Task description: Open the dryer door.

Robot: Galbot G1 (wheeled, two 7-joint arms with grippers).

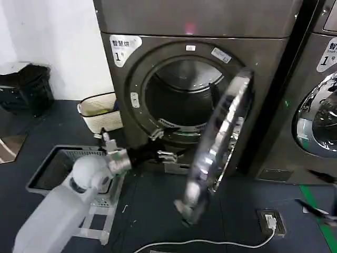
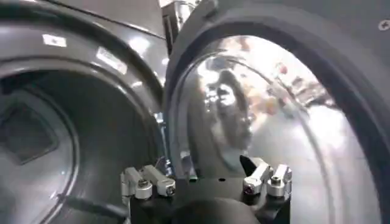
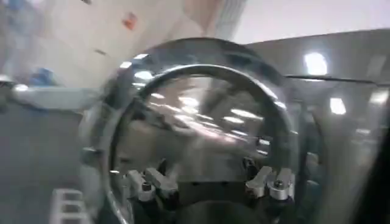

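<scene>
With my left gripper (image 1: 167, 156) spread empty at the drum's lower lip, the dryer door (image 1: 218, 145) stands edge-on, still in front of the right part of the dryer (image 1: 200, 52), so I judge it must swing wider.

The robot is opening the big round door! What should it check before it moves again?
1. Round chrome-rimmed dark-glass dryer door stands clear of the bronze-grey metal dryer drum opening: not yet.
2. Door wide open: cannot tell; it stands edge-on in the head view.
3. Left end effector open, holding nothing, by the opening's lower rim: ok.
4. Right end effector open, facing the door's chrome outer side: ok.
5. Thin white cable on the floor below the door, out of the way: cannot tell.
</scene>
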